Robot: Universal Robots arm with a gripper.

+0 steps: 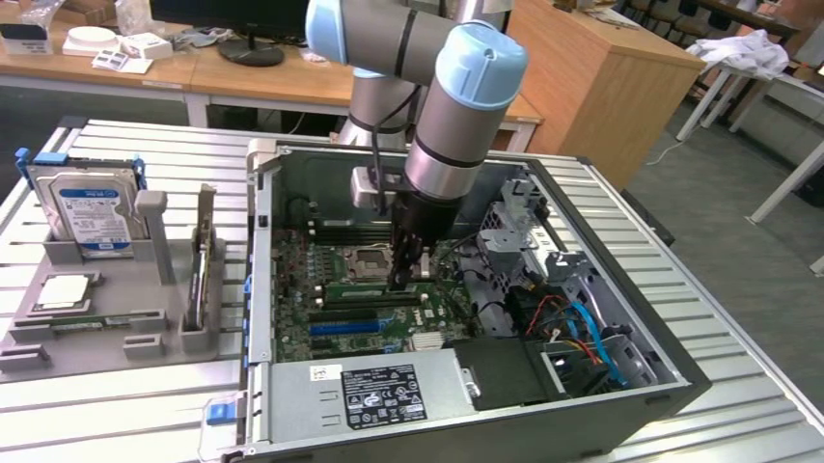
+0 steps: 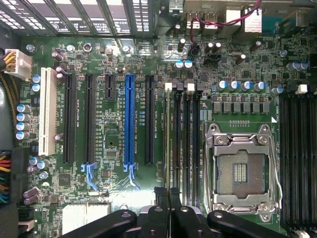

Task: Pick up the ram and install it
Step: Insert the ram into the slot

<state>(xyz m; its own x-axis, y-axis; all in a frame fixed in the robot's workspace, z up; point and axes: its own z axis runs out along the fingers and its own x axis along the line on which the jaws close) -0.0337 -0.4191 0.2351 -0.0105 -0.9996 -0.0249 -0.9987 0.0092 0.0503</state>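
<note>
1. Ram (image 2: pixel 168 139) and gripper (image 1: pixel 409 275) were both down inside the open computer case (image 1: pixel 605 424), which lay flat with its side off. Both were over the middle of the motherboard (image 2: pixel 114 134).
2. On that board, the ram appeared as a thin pale edge seen from above. It ran along the memory slot nearest the blue expansion slot (image 2: pixel 130 119), with the other memory slots (image 2: pixel 187 144) between it and the empty processor socket (image 2: pixel 240 171).
3. The fingers (image 2: pixel 161 203) were drawn together right over one end of that edge. Whether they pinched the stick or only rested on it could not be told.
4. Handling, as a judgement: the stick looked light and stiff, but thin and easily cracked. It wanted holding by its flat faces near the upper long edge, mid-length, away from the contact edge. Its smooth faces could slip between pads, and uneven pressing might tilt it in the slot.
5. A white end clip (image 2: pixel 168 87) sat at the opposite end of its slot.
</note>
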